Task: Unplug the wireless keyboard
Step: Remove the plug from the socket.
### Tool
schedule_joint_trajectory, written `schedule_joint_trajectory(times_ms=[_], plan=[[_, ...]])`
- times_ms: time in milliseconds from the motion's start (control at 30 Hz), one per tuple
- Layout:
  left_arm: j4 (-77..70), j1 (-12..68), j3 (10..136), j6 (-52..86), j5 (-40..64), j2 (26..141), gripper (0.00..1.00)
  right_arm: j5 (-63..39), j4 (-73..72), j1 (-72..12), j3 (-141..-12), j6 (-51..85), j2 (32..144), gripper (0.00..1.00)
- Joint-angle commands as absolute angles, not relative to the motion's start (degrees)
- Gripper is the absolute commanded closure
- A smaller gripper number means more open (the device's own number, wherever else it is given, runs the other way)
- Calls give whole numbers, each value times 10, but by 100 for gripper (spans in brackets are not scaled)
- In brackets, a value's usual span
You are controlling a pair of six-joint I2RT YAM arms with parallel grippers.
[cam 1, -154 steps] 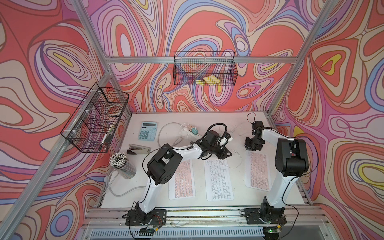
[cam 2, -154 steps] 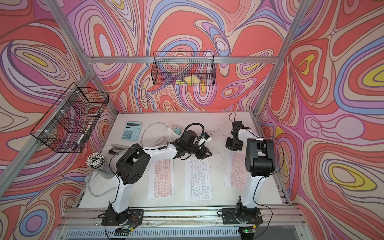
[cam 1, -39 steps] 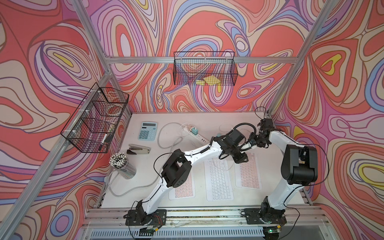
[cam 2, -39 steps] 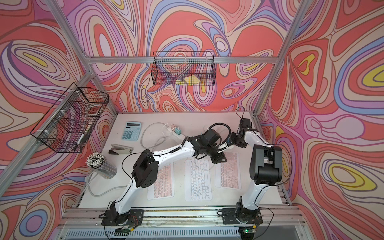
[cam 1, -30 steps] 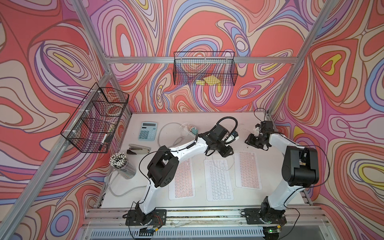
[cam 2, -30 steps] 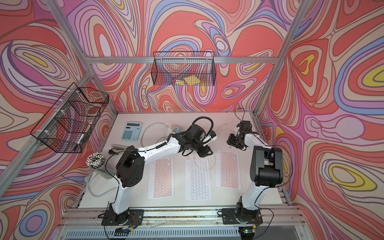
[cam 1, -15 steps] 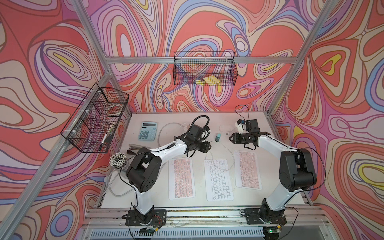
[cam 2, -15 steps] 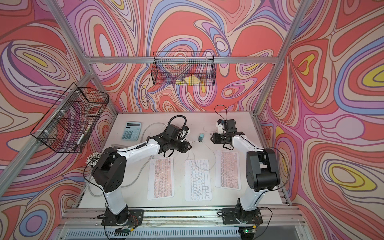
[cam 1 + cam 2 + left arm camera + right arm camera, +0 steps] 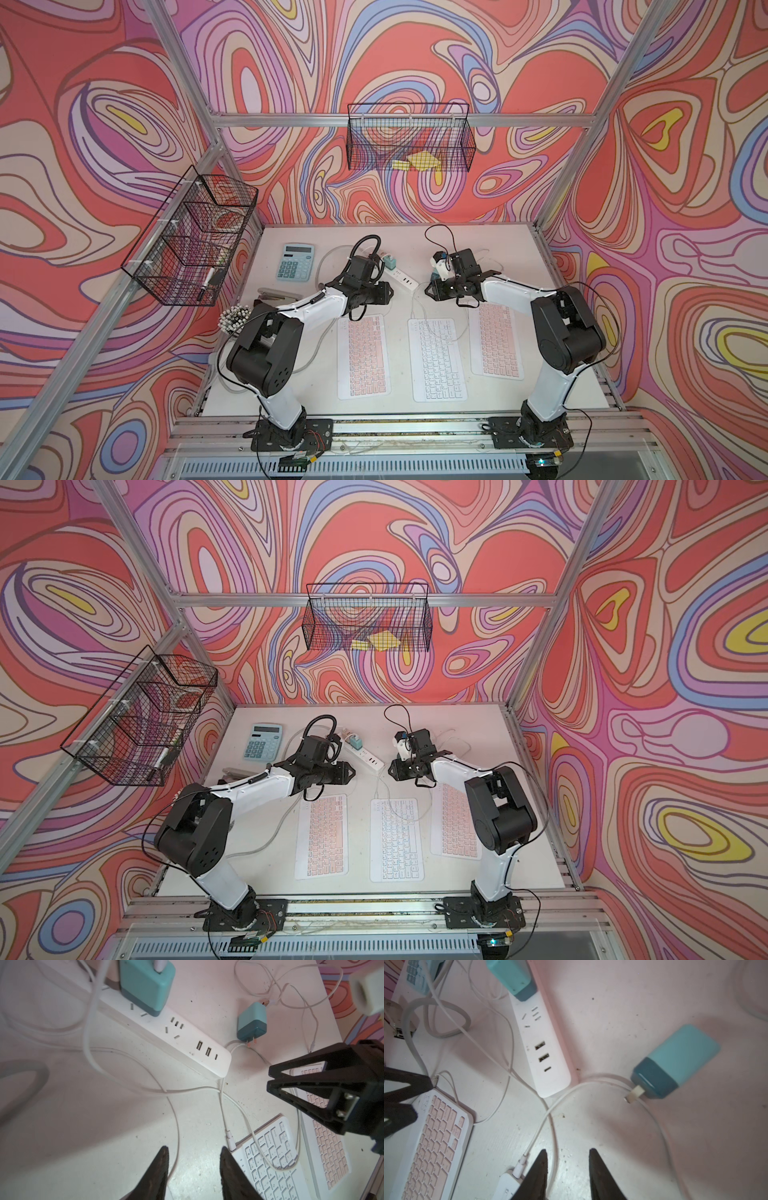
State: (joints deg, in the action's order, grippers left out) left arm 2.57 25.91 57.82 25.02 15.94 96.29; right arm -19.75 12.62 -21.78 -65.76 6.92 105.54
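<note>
Top views: both arms are found drawn back from the right pink keyboard (image 9: 496, 340), over whose rear edge they were bunched about a second ago. The left gripper (image 9: 388, 291) and right gripper (image 9: 430, 291) are now set tip to tip, near but apart, above the table (image 9: 519, 249) just in front of the power strip (image 9: 401, 276). The right pink keyboard (image 9: 455, 820) is seen lying flat at centre right of the frame beside the white keyboard (image 9: 397, 839), closer to it than five seconds ago. Left wrist view: the left fingers (image 9: 159, 1169) are held narrowly apart with nothing between them. At right of the frame the right gripper (image 9: 269, 1078) is seen equally narrow and empty. The end of a thin cable (image 9: 311, 1050) is noted on the table just short of the pink keyboard's rear edge, apparently out of its port; the port itself is hidden. The cable is traced back to a loose charger (image 9: 252, 1022) lying unplugged beside the strip. Right wrist view: the right fingers (image 9: 599, 1174) are narrowly parted and empty, low in the frame beside the plug (image 9: 519, 1165) still seated in the white keyboard. Judgement: the pink keyboard appears unplugged, and the withdrawal is consistent with that; a clear sight of the port is wanting.
</note>
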Motion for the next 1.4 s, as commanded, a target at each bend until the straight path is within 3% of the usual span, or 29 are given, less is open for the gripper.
schedule_joint_trajectory(times_ms=[0,433,1100,1367], plan=[[-4,231,564,287,156,933,57,-193,70,-229,-688,64,1074,65],[-29,172,553,341,196,946,57,-286,32,-247,-816,10,1193,63],[18,142,635,361,202,1011,58,-261,23,-262,-971,-29,1336,59],[21,141,653,367,206,1031,58,-257,13,-267,-1003,-26,1367,61]])
